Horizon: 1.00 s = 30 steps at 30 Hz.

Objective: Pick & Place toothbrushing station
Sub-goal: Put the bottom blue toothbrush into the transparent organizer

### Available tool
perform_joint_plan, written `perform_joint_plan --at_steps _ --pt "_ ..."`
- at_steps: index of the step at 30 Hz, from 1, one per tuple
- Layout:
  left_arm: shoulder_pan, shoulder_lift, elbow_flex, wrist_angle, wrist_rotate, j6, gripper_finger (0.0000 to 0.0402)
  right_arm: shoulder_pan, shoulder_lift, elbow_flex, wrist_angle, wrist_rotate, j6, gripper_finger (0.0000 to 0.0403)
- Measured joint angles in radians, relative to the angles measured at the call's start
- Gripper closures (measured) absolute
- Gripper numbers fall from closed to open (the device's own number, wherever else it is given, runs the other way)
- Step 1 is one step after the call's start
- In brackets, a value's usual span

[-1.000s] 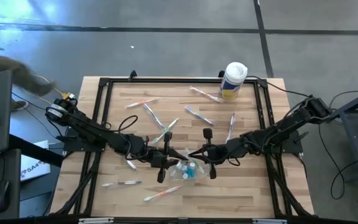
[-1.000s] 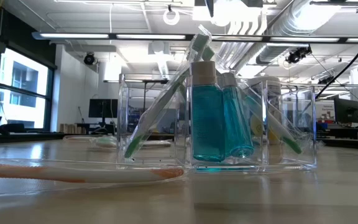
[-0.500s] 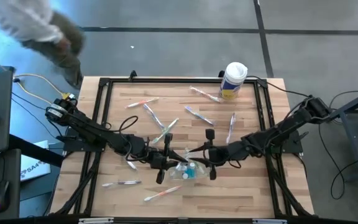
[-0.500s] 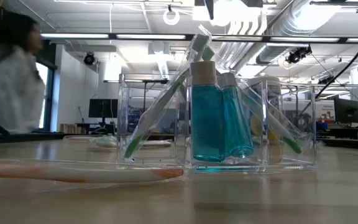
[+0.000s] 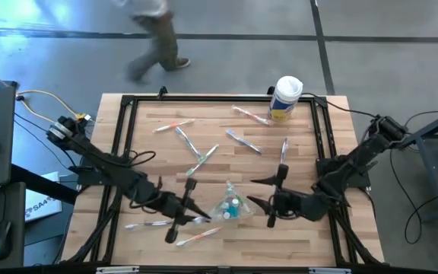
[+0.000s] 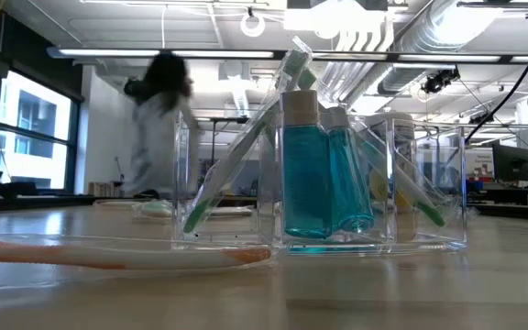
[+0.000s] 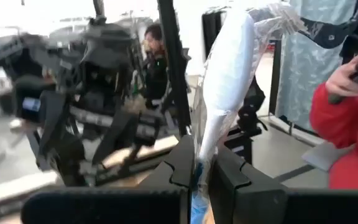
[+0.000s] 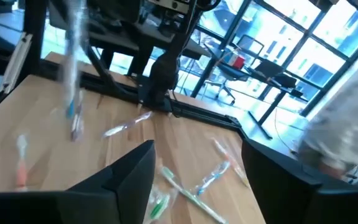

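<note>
Clear plastic station (image 5: 229, 205) near the desk's (image 5: 310, 236) front middle, between both tools, touched by neither. Low view only: two teal bottles (image 6: 324, 170) upright inside the station (image 6: 319, 179), green-handled brushes (image 6: 236, 165) leaning in it, an orange brush (image 6: 117, 254) flat in front. High view only: left tool (image 5: 179, 217) just left of the station, right tool (image 5: 274, 194) just right of it; loose wrapped brushes (image 5: 186, 141) scattered; white canister (image 5: 286, 97) at the far edge. Left wrist view only: left tool (image 7: 201, 177) clenched on a wrapped brush (image 7: 225, 81). Right wrist view: right tool (image 8: 197, 180) released, fingers wide apart, nothing between. Blurred person (image 6: 159, 124) beyond the desk.
</note>
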Motion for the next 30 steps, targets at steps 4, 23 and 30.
perform_joint_plan --at_steps 4,23,30 --pt "-0.042 0.0 -0.012 -0.039 -0.132 -0.02 0.0384 0.045 0.0 0.0 -0.065 0.038 0.054 0.0171" --pt "0.009 0.04 -0.218 0.108 -0.256 -0.35 0.0384 0.085 0.0 0.0 -0.162 0.123 0.154 0.017" --pt "0.009 0.057 -0.256 0.129 -0.264 -0.432 0.0384 0.083 0.0 0.0 -0.162 0.123 0.154 0.017"
